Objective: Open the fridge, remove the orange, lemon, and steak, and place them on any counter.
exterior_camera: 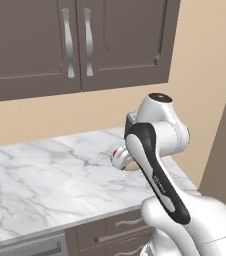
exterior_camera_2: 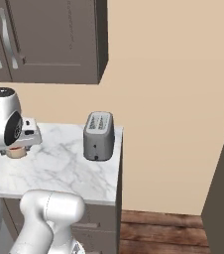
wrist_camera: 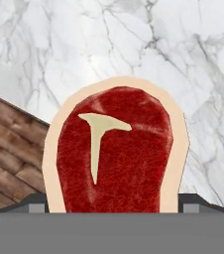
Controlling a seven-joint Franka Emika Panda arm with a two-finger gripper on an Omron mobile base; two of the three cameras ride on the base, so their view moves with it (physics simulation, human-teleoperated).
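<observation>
White marble counter [exterior_camera: 45, 170] with grey veins runs under dark brown wall cabinets [exterior_camera: 35, 45], and a beige wall stands behind it. Over the right end of this counter the gripper [wrist_camera: 112, 206] hangs with its jaws spread wide; in the hand view the two dark finger tips [wrist_camera: 32, 203] stand at either side of the steak [wrist_camera: 115, 149]. I cannot tell if they touch it. The steak is a red slab with a pale fat rim and a pale T-shaped bone mark, and the marble shows behind it. From the left base view a small part of the steak [exterior_camera: 130, 164] shows just under the white hand, low over the counter near its front edge. In the right base view a grey toaster [exterior_camera_2: 99, 135] stands near the counter's right end, apart from the hand. Brown wooden floor [exterior_camera_2: 163, 230] lies beyond the counter's end.
</observation>
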